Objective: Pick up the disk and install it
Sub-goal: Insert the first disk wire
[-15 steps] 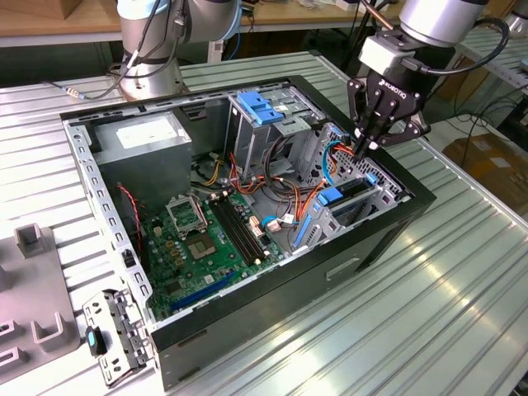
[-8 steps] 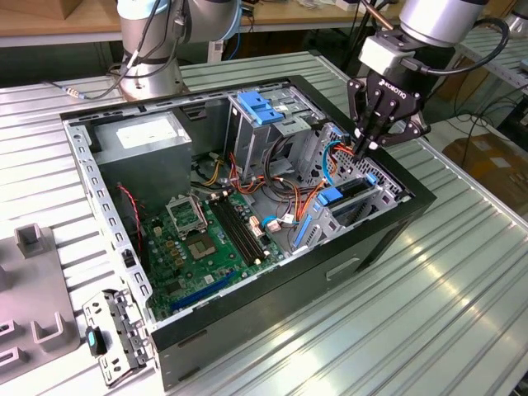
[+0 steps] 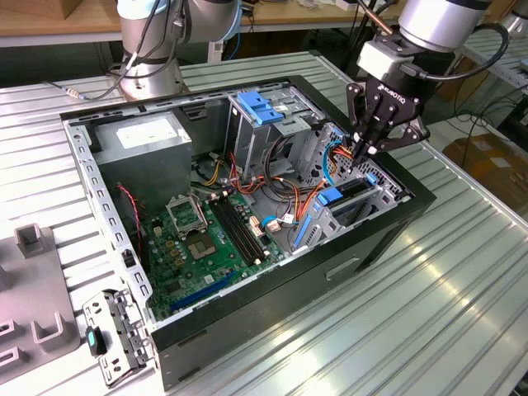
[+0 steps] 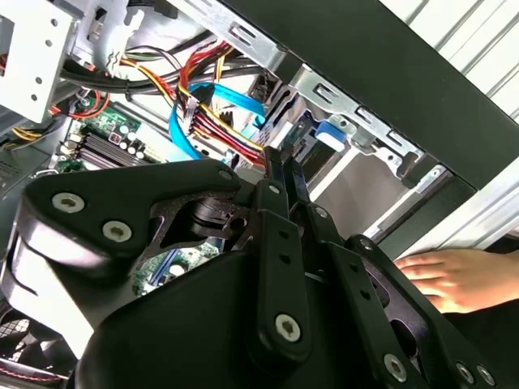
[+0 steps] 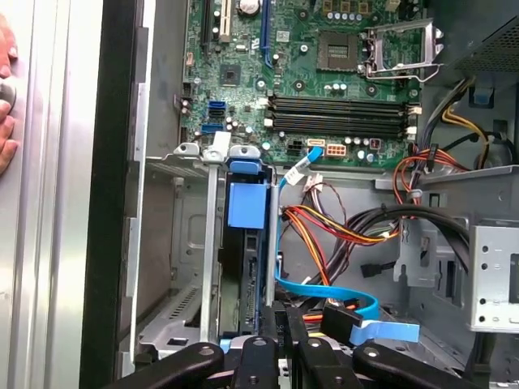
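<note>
The disk (image 3: 353,188) sits edge-up inside the grey drive cage (image 3: 363,210) at the case's near corner on the exterior view's right, with its blue bracket (image 3: 329,196) at one end. In the first wrist view the disk (image 5: 242,275) is a dark slab between the cage rails under a blue tab (image 5: 246,203). My gripper (image 3: 365,151) hangs just above the cage's far end, by the red and blue cables. Its fingers are closed on something thin in both wrist views (image 5: 280,314) (image 4: 285,160).
The open black computer case (image 3: 272,305) lies on a ribbed metal table. It holds a green motherboard (image 3: 198,239), a grey power-supply box (image 3: 144,144) and a second cage with a blue latch (image 3: 260,107). A person's hand (image 4: 454,275) (image 5: 6,97) rests on the table beside the case.
</note>
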`<state>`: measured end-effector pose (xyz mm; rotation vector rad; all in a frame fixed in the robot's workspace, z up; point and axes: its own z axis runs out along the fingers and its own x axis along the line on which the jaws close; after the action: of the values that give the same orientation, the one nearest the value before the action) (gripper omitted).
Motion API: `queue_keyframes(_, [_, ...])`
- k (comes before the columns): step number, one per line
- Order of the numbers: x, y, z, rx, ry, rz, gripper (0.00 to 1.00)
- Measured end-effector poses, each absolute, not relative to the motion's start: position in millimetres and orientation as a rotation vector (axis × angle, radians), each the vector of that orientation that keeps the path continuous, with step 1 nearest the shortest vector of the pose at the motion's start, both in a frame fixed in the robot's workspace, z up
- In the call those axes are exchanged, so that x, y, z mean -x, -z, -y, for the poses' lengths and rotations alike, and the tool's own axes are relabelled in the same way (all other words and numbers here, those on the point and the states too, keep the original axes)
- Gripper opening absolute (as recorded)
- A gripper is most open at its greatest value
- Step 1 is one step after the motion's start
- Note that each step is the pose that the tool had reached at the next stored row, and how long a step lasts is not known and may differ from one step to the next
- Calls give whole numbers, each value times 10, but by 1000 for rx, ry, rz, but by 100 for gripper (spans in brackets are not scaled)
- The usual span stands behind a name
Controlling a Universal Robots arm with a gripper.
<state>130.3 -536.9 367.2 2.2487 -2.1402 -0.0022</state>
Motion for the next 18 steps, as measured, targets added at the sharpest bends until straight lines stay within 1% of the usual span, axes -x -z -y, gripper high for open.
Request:
queue_keyframes(2, [-1303,-3643,5443,-2247,2,2143,16])
queue_keyframes(7, [-1240,-3609,5509,-2249,8,2146,16])
queue_keyframes(18, [-1273,-3514,5510,-2195,9,2201,16])
